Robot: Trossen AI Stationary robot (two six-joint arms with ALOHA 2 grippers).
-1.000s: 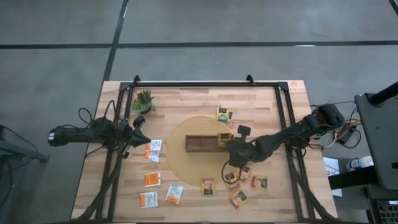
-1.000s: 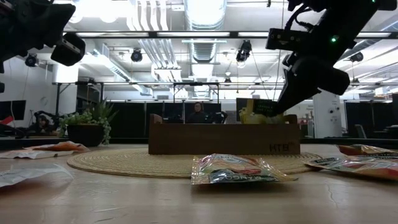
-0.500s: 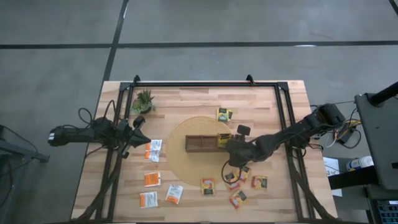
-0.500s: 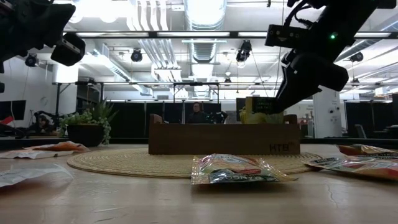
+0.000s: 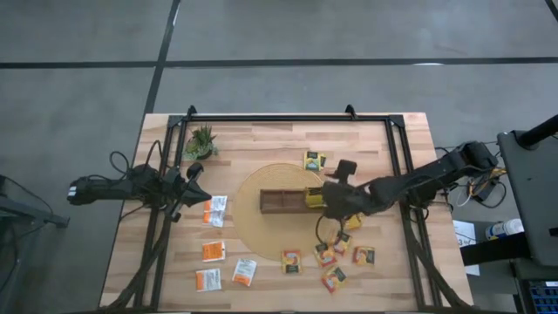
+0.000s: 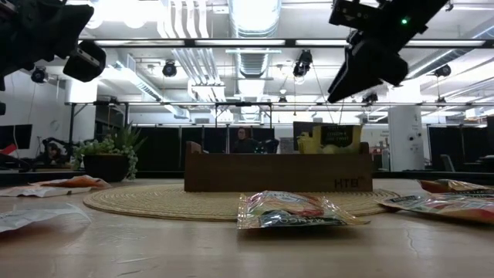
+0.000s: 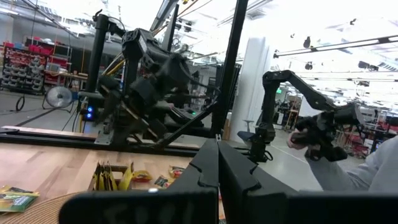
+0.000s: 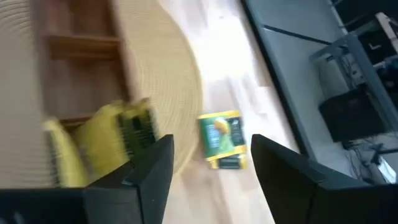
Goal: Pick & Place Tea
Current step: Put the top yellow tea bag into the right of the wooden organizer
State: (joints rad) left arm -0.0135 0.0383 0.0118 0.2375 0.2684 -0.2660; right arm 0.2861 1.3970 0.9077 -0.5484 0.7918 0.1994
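On the wooden counter [image 5: 261, 139] I'm seeing yellow sachets [image 5: 314, 197] standing in the tray's [image 5: 281, 201] 3 o'clock end. My right gripper [image 5: 336, 177] is hanging wide and empty above. Many sachets are lying loose from 5 to 9 o'clock; left gripper [image 5: 193, 172] is waiting closed.

One bit of lettering to call: "HTB" printed on the front wall of the wooden tray [image 6: 278, 173], down at the four o'clock corner (low view only). The sachet [image 6: 297, 210] lying in front carries print too, but it won't resolve into letters. Nothing else reads.
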